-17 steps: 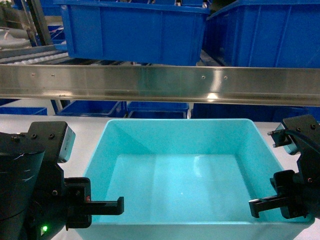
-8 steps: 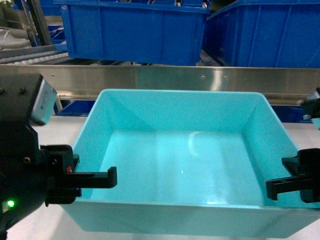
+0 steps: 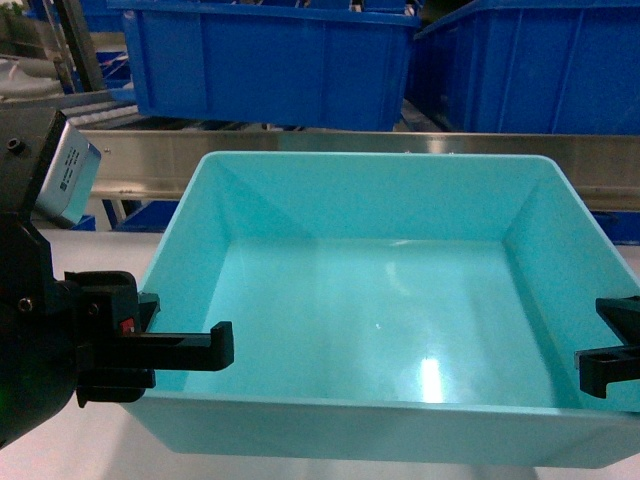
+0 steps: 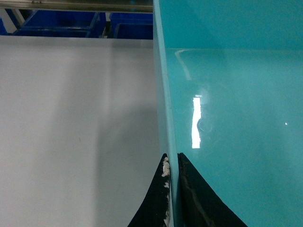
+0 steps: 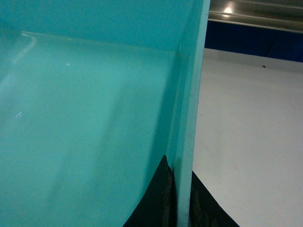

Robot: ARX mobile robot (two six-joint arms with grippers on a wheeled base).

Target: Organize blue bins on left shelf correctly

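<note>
- Since a second ago the turquoise bin point(image 3: 375, 310) has come up and toward the camera: its far rim sat well below the steel beam point(image 3: 330, 155) then and now overlaps the beam's lower edge
- Nearest, the left gripper point(image 4: 171, 189) is pinched onto the bin's left wall, one dark finger on each side of the thin plastic, as the left wrist view shows
- Opposite it, the right gripper point(image 5: 179, 198) clamps the right wall the same way; only its inner finger shows at the edge of the head view
- Held between both arms above the white table point(image 4: 71, 118), the tub is empty, its long axis running left to right across the robot, neither arm nearer
- Its walls are smooth, glossy and sloped, with a rolled rim, so the thin-wall pinch could slip if one side leads
- Beyond the far rim lies the shelf, straight ahead: brushed stainless steel, with what seem to be roller tracks point(image 3: 100, 110) at upper left, though that corner is dim
- Farthest back, deep-blue crates point(image 3: 270, 60) stand on the level above the beam, ribbed and darker than the tub
</note>
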